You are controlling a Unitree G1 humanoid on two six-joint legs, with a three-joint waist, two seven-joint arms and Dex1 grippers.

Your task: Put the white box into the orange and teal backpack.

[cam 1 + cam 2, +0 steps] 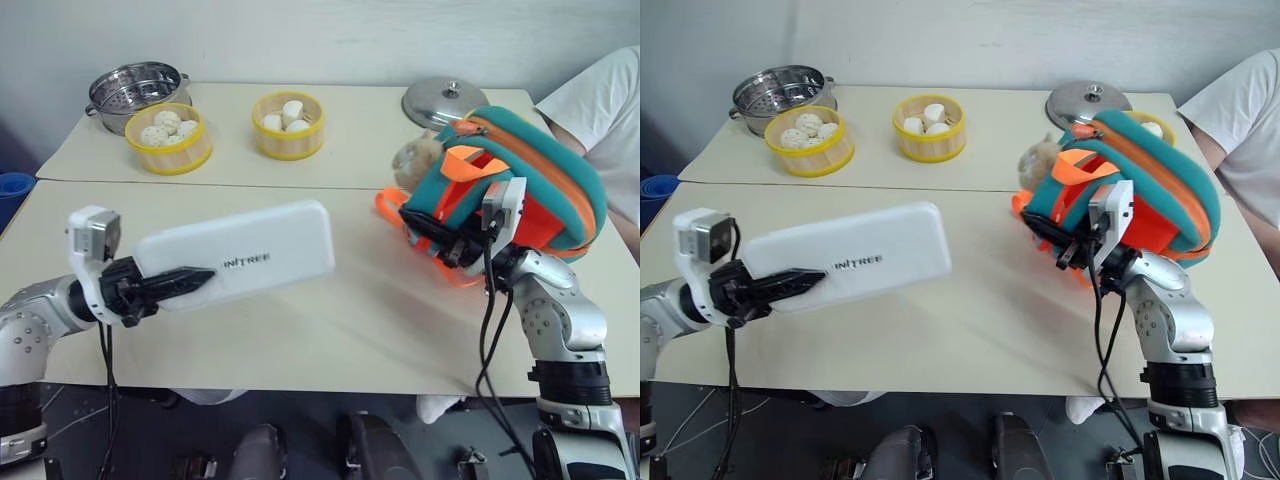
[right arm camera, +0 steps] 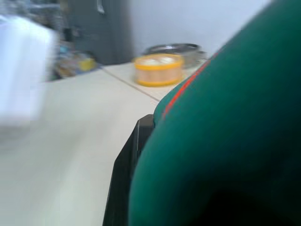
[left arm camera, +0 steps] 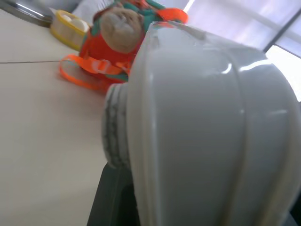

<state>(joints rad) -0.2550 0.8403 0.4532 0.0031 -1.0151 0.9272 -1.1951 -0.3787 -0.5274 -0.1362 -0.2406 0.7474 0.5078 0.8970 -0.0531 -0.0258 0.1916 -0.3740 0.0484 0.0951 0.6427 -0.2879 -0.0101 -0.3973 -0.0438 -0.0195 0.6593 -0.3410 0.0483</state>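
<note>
Left tool (image 1: pixel 185 283) clamps white box (image 1: pixel 250 255) | right tool (image 1: pixel 440 240) clamps orange and teal backpack (image 1: pixel 540 180) | 3 baskets (image 1: pixel 288 125) hold buns

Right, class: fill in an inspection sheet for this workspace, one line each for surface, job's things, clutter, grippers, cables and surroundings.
Surface: two cream tables pushed together, seam between them.
Job's things: white box held above the table; orange and teal backpack lifted at the right.
Clutter: three yellow steamer baskets of buns, metal steamer pot, metal lid.
Grippers: left gripper shut on the box's end; right gripper at the backpack, grip unclear.
Cables: black cable hanging from the right wrist.
Surroundings: person's white sleeve at the far right.
</note>
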